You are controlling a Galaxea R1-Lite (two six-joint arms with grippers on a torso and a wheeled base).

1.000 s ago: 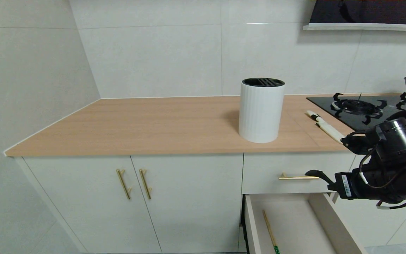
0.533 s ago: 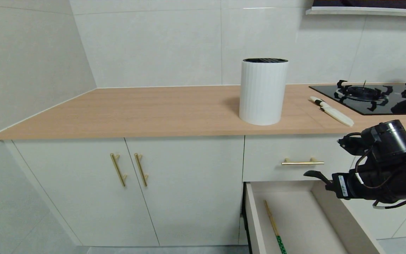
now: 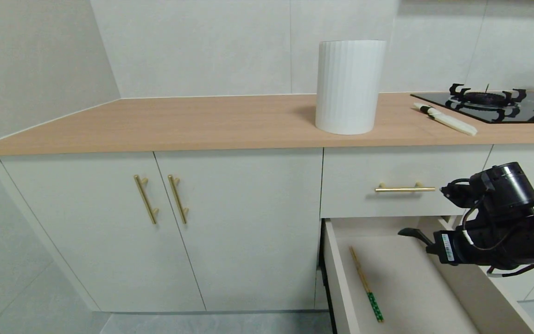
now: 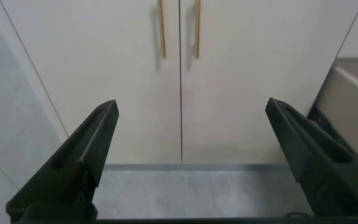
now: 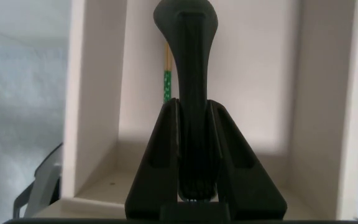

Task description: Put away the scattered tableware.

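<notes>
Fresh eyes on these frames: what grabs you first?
The pulled-out drawer at lower right, with green-tipped chopsticks lying inside and the right gripper shut above it. Then the tall white ribbed holder on the wooden countertop, with a pale knife lying between it and the stove.

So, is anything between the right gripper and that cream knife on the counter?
Yes: the right gripper, jaws shut, hangs over the open white drawer, below the wooden countertop, whose front edge lies between it and the cream knife. Up top, nothing blocks the knife.
</notes>
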